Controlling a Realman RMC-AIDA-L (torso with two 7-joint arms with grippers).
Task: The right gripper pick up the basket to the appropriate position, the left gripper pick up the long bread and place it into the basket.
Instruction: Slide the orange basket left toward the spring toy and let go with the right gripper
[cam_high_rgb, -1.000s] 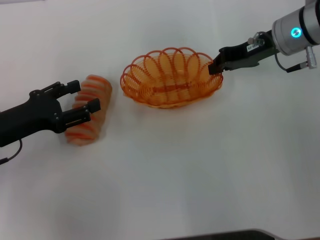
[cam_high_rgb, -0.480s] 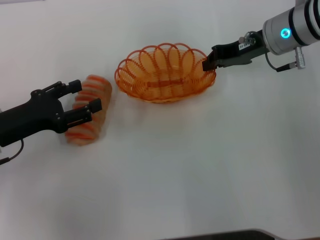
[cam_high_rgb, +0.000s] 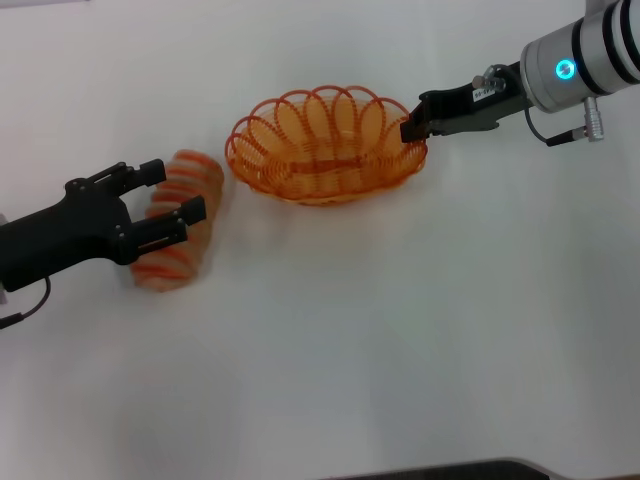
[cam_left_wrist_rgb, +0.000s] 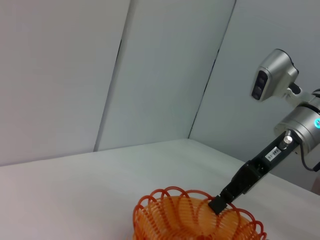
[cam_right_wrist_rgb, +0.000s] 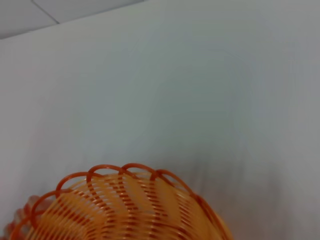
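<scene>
— Where does the basket (cam_high_rgb: 325, 148) sit on the white table (cam_high_rgb: 400, 330)?

— Toward the far side; the right gripper (cam_high_rgb: 412, 129) is clamped on its right rim.

— And the long bread (cam_high_rgb: 178, 219)?

— Left of the basket, near it but apart, lying flat on the table.

— The left gripper (cam_high_rgb: 170, 192)?

— Over the bread, left of the basket, fingers spread apart with the loaf beneath them. Whether they touch it, I cannot tell.

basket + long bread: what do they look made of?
Basket: likely plastic, glossy orange; thin open loops form the rim, with a woven base. Long bread: matte, pale tan with orange-brown crosswise ridges; real or a foam or plastic prop, can't tell.
</scene>
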